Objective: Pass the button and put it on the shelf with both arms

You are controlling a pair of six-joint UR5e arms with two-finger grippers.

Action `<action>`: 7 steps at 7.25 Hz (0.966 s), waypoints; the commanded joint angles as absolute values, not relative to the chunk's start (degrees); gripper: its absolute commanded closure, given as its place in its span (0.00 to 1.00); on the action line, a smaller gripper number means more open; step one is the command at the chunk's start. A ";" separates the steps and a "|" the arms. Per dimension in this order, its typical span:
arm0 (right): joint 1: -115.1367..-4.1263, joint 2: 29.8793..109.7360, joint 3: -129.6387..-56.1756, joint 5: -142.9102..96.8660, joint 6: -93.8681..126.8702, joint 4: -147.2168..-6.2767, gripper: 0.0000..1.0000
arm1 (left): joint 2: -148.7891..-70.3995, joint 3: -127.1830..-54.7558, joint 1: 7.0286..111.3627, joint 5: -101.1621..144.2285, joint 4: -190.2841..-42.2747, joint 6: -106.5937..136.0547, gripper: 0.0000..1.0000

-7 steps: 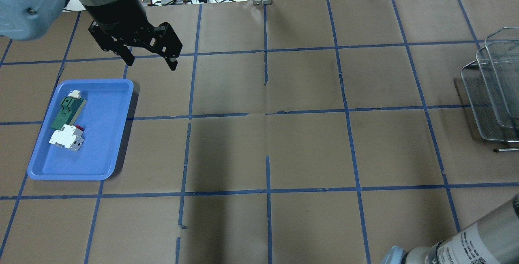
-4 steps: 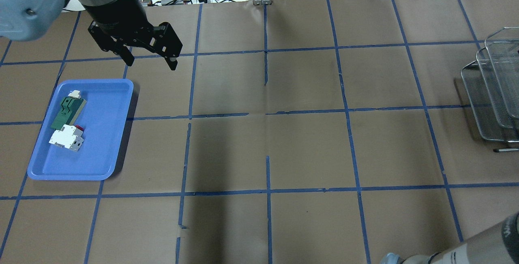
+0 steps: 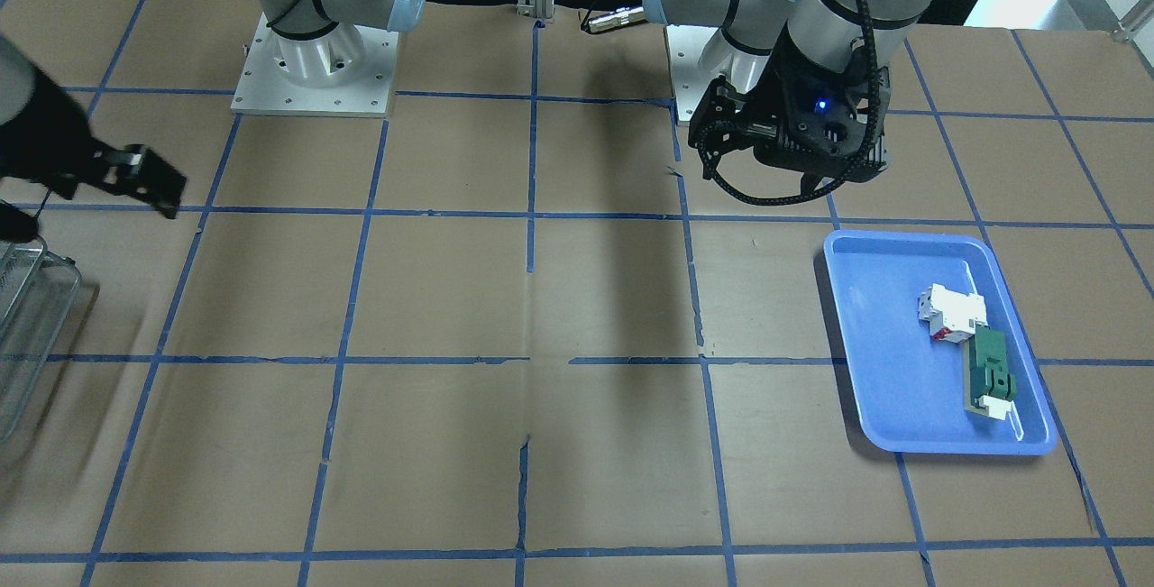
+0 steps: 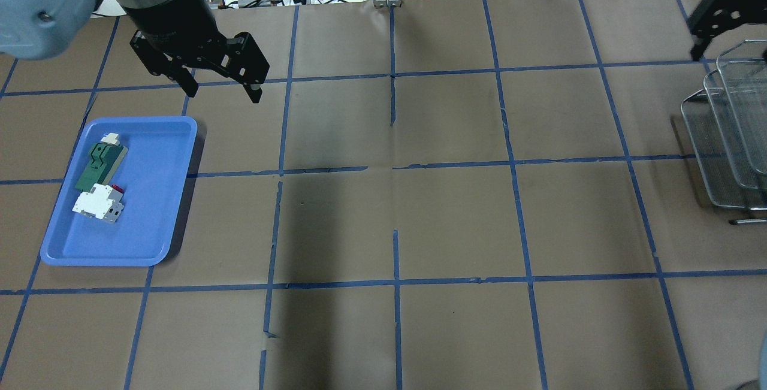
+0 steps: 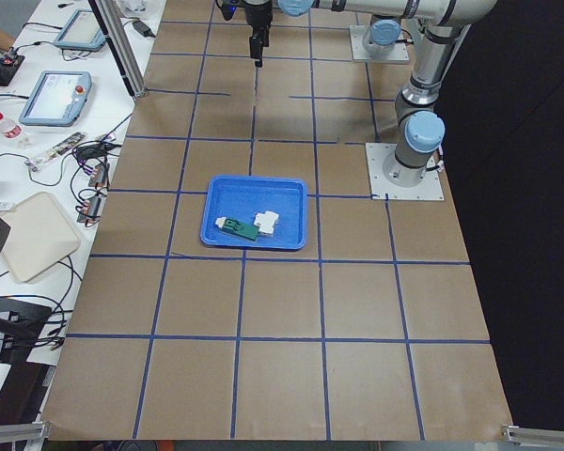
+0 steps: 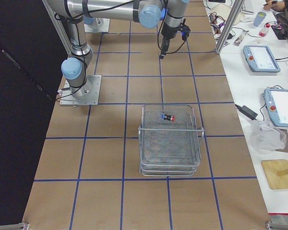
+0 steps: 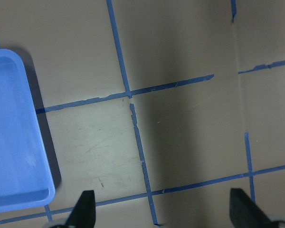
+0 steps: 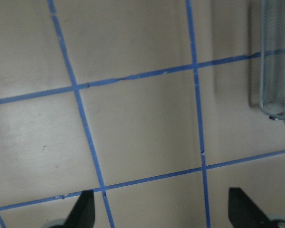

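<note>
The button (image 6: 168, 117), red cap and black collar, lies on the top level of the wire-mesh shelf (image 6: 170, 158) in the exterior right view. The button is out of view elsewhere. The shelf also shows at the overhead view's right edge (image 4: 722, 156) and in the right wrist view (image 8: 275, 57). My right gripper (image 4: 730, 42) is open and empty, high over the table beside the shelf; it also shows in the front view (image 3: 95, 213). My left gripper (image 4: 225, 94) is open and empty, above the table just beyond the blue tray.
The blue tray (image 4: 120, 246) on the robot's left holds a white block with red marks (image 4: 96, 204) and a green-and-white flat part (image 4: 99, 165). Brown paper with blue tape lines covers the table. Cables and devices lie past the far edge.
The right arm's forearm has left the overhead view's bottom right corner, and the right gripper now shows at the top right by the shelf. The left arm has not moved.
</note>
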State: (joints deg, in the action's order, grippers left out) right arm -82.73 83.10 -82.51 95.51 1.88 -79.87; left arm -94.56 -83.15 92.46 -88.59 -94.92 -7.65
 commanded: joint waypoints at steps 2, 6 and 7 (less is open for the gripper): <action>-89.02 94.62 -93.94 93.62 4.58 -85.16 0.00 | -94.48 -83.14 92.46 -88.51 -94.92 -7.65 0.00; -91.94 97.74 -95.19 88.43 3.52 -84.72 0.00 | -94.48 -83.14 92.46 -88.42 -94.66 -7.65 0.00; -91.06 97.65 -95.10 88.33 3.17 -84.81 0.00 | -94.48 -83.14 92.46 -88.42 -94.57 -7.65 0.00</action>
State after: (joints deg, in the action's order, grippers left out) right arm -91.73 97.81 -95.08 89.08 3.85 -84.66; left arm -94.48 -83.14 92.46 -88.42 -94.64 -7.65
